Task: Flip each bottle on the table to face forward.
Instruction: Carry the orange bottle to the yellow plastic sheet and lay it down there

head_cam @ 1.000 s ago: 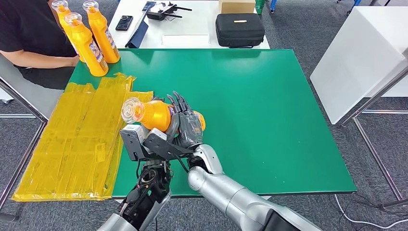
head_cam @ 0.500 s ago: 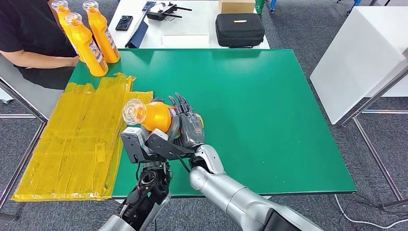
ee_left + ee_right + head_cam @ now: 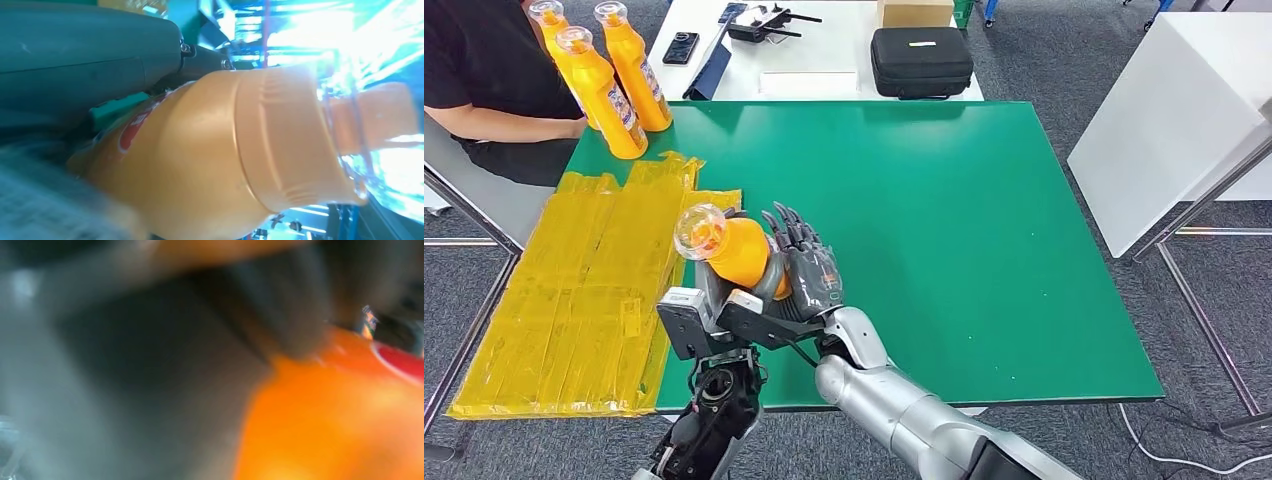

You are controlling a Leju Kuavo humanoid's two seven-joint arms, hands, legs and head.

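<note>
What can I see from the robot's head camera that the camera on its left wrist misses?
Head view alone: the green table, three upright orange bottles at its far left corner, yellow plastic sheets, a seated person, and the right hand wrapped around the held bottle. Left wrist view alone: a red mark on the bottle's label and the ridges below its clear cap. Both share that orange bottle.

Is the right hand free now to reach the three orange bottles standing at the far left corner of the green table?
Probably not: the right hand is wrapped around the held orange bottle, so it is occupied.
</note>
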